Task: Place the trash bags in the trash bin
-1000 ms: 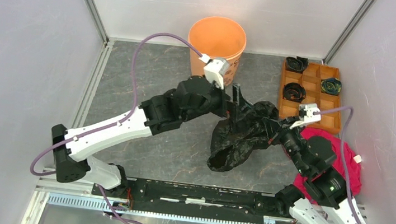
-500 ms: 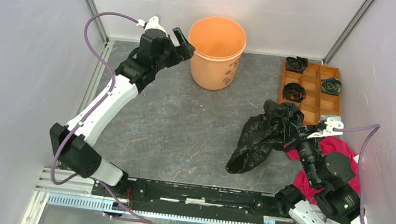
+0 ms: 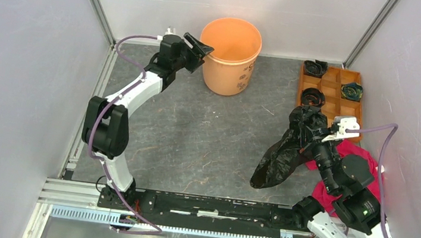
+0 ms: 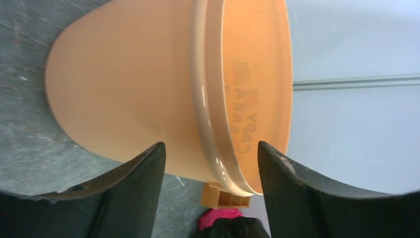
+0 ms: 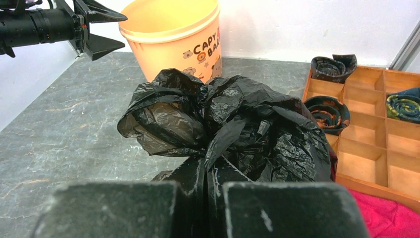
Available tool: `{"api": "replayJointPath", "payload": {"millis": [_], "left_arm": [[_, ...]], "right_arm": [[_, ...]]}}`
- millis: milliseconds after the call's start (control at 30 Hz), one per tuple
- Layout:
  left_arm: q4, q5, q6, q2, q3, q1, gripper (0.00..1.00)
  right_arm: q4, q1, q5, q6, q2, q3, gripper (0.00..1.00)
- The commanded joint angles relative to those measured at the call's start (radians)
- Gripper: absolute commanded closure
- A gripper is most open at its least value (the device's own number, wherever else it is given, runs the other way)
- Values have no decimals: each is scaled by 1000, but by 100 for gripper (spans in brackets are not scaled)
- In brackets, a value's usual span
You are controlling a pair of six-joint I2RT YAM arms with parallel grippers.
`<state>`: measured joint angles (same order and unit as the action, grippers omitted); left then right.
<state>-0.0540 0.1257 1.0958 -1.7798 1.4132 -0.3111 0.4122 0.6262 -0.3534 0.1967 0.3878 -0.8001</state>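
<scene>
The trash bag (image 3: 288, 149) is a loose crinkled black film bag at the right; it also fills the right wrist view (image 5: 233, 124). My right gripper (image 3: 313, 144) is shut on it, a fold pinched between the jaws (image 5: 208, 171), and its lower end touches the floor. The trash bin (image 3: 230, 54) is a round orange bucket standing upright at the back. It shows close in the left wrist view (image 4: 163, 84) and far in the right wrist view (image 5: 173, 34). My left gripper (image 3: 199, 50) is open and empty just left of the bin's rim.
An orange-brown compartment tray (image 3: 341, 104) with coiled black rolls (image 3: 312, 97) stands at the back right. A pink-red cloth (image 3: 365, 157) lies under my right arm. White walls enclose the grey floor on three sides.
My left gripper let go of the bag and swung back left to the bin's rim. My right gripper drew the bag to the right, towards the tray.
</scene>
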Motion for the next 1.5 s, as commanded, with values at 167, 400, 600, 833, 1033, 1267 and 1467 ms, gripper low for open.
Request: {"api": "replayJointPath", "payload": {"millis": [167, 400, 600, 833, 1033, 1267, 1467], "left_arm": [[-145, 93, 128, -11, -22, -6, 45], [-167, 210, 154, -48, 16, -6, 66], [-97, 231, 117, 2, 5, -5, 81], [-11, 258, 79, 142, -47, 0, 84], [105, 265, 29, 335, -192, 9, 84], [216, 302, -10, 601, -406, 14, 84], [291, 352, -22, 809, -548, 14, 84]], "right_arm": [[-92, 1, -12, -79, 41, -18, 99], [-105, 0, -15, -95, 38, 1, 100], [-101, 1, -26, -98, 27, -5, 99], [-98, 1, -44, -109, 29, -35, 99], [-106, 1, -48, -111, 41, -76, 99], [-139, 1, -47, -121, 67, -150, 99], [-164, 1, 26, -100, 127, -292, 99]]}}
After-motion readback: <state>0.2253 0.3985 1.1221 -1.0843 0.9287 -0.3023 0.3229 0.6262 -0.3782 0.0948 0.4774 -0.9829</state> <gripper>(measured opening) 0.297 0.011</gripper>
